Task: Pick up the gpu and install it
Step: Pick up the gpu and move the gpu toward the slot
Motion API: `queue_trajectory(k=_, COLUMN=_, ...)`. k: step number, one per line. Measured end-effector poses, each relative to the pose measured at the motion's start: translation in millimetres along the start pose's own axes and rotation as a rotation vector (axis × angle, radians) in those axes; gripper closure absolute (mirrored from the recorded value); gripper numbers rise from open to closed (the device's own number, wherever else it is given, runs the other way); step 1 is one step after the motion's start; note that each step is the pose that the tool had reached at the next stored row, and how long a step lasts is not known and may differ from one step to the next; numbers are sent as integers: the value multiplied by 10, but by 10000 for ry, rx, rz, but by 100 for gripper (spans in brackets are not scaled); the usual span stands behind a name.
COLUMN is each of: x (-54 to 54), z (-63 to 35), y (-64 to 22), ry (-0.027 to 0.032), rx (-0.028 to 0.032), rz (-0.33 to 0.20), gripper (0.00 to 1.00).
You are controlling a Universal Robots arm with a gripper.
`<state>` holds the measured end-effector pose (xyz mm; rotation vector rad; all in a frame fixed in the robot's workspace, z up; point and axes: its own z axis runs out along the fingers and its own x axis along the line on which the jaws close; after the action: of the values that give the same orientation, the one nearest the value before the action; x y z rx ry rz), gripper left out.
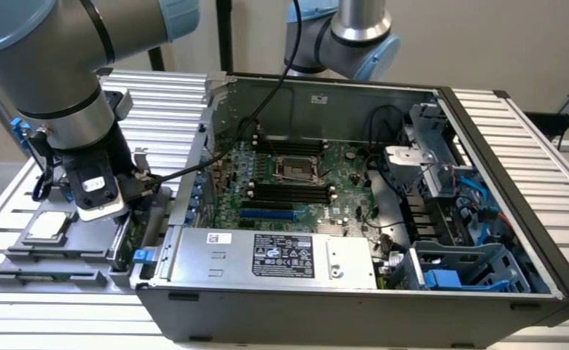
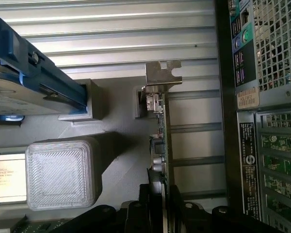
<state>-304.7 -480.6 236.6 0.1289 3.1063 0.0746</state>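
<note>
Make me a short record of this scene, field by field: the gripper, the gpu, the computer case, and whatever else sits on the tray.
gripper: gripper lowered onto the gpu's upper edge
gpu: gpu standing on edge in the gray tray, just outside the computer case; not yet installed
computer case: computer case open, motherboard exposed
other parts on tray: hard drive in blue frame; CPU chip
</note>
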Motion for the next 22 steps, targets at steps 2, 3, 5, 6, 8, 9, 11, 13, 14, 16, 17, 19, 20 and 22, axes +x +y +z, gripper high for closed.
queue_trajectory(k=2, x=0, z=0, y=0, ry=1, rx=0, rz=0, gripper=72)
queue_trajectory(k=3, x=0, z=0, y=0, ry=1, rx=1, rz=0, gripper=72)
queue_trajectory(k=5, x=0, z=0, y=0, ry=3, rx=0, rz=0, gripper=73)
queue_trajectory(k=6, x=0, z=0, y=0, ry=12, rx=2, rz=0, gripper=73)
queue_trajectory(k=8, x=0, z=1, y=0, ry=61, rx=3, rz=-3, gripper=73)
queue_trajectory(k=9, x=1, z=1, y=0, ry=101, rx=7, rz=-8, gripper=73)
queue_trajectory(k=11, x=3, z=1, y=0, ry=199, rx=14, rz=-26, gripper=73)
queue_trajectory(k=13, x=3, z=1, y=0, ry=298, rx=21, rz=-41, gripper=73)
queue_trajectory(k=14, x=4, z=0, y=0, ry=318, rx=23, rz=-42, gripper=73)
queue_trajectory(k=16, x=4, z=-1, y=0, ry=322, rx=24, rz=-42, gripper=73)
queue_trajectory(k=17, x=4, z=0, y=0, ry=322, rx=23, rz=-43, gripper=73)
queue_trajectory(k=19, x=3, z=0, y=0, ry=322, rx=23, rz=-43, gripper=73)
queue_trajectory(k=20, x=3, z=0, y=0, ry=321, rx=23, rz=-44, gripper=73)
queue_trajectory(k=22, x=3, z=0, y=0, ry=322, rx=22, rz=-69, gripper=73)
